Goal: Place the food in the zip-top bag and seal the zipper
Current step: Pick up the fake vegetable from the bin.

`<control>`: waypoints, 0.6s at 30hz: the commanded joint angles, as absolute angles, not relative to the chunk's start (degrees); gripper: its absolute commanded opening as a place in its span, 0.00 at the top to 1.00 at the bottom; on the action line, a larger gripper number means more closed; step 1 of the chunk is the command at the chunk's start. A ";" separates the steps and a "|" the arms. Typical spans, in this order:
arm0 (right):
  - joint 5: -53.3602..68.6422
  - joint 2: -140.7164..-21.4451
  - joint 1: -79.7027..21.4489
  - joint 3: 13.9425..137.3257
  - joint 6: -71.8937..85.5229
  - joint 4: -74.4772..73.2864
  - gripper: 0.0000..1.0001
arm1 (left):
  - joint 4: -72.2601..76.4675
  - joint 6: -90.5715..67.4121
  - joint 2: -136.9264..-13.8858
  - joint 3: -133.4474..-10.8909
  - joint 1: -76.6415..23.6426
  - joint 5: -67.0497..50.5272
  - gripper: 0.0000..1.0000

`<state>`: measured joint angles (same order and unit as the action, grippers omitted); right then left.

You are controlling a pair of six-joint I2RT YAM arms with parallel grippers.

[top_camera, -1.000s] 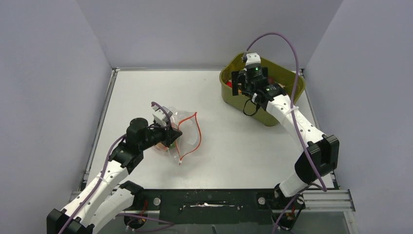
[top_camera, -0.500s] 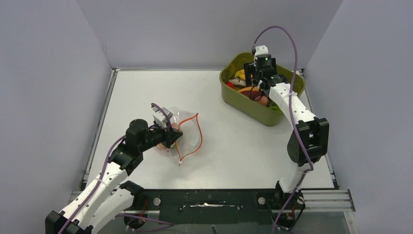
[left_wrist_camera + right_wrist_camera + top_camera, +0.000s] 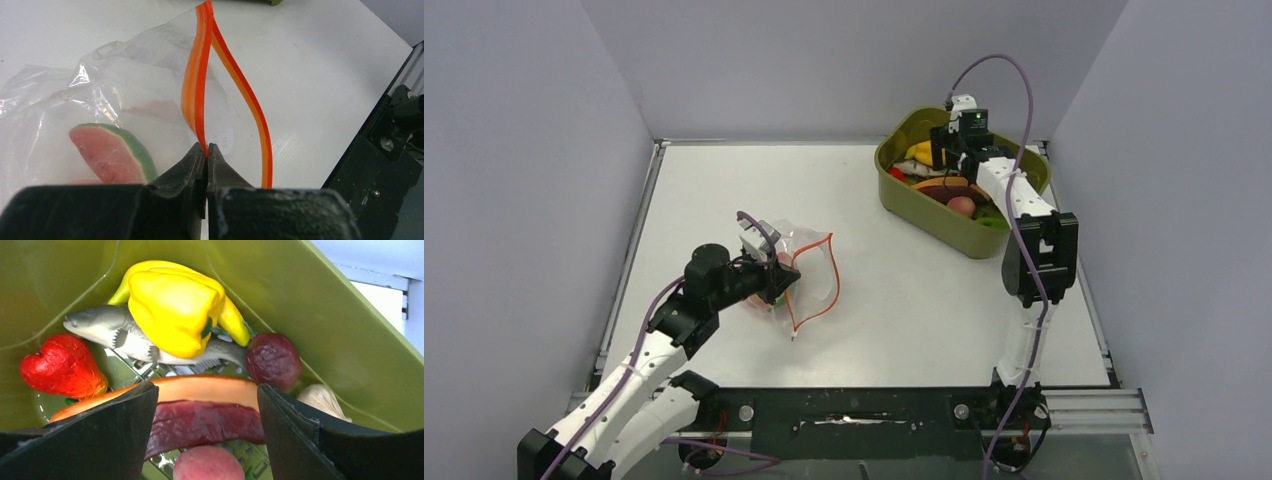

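The zip-top bag (image 3: 802, 262) lies crumpled at left of centre with its mouth gaping. My left gripper (image 3: 206, 147) is shut on one side of the red-orange zipper (image 3: 195, 90); the other side bows away to the right. A watermelon slice (image 3: 107, 152) lies inside the bag. My right gripper (image 3: 207, 420) is open and above the food in the olive-green tub (image 3: 924, 215). Its jaws stand above either side of a dark purple piece (image 3: 205, 422) that lies against an orange one. A yellow pepper (image 3: 172, 310) lies beyond it, and a peach (image 3: 207, 465) just below.
The tub also holds a grey toy fish (image 3: 100, 325), a red piece (image 3: 60, 365), a round dark red piece (image 3: 272, 360) and a pale piece (image 3: 322, 397). Its walls (image 3: 350, 340) rise close round my right gripper. The table's black front rail (image 3: 385, 140) lies beside the bag.
My right arm has swung towards the back of the tub and dropped lower above the food, and its jaws have narrowed. The left gripper and the bag have stayed put.
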<state>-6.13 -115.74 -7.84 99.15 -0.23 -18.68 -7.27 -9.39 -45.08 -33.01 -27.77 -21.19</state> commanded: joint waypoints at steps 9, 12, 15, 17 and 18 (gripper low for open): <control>-0.26 -125.01 -6.20 111.56 -1.66 -14.32 0.24 | -3.91 -8.79 -45.55 -33.67 -28.20 -21.09 1.00; 0.86 -126.44 -6.16 112.18 -1.44 -14.74 0.22 | -3.95 -8.79 -45.32 -33.76 -28.21 -20.80 1.00; 1.15 -127.31 -6.13 112.49 -1.56 -13.83 0.21 | -3.79 -8.80 -45.01 -33.59 -28.21 -21.00 1.00; 2.23 -127.96 -5.98 113.30 -1.85 -13.08 0.21 | -3.70 -8.79 -44.92 -33.58 -28.24 -21.09 1.00; 2.71 -128.49 -5.98 113.75 -2.04 -12.95 0.21 | -3.69 -8.79 -44.93 -33.70 -28.17 -21.14 1.00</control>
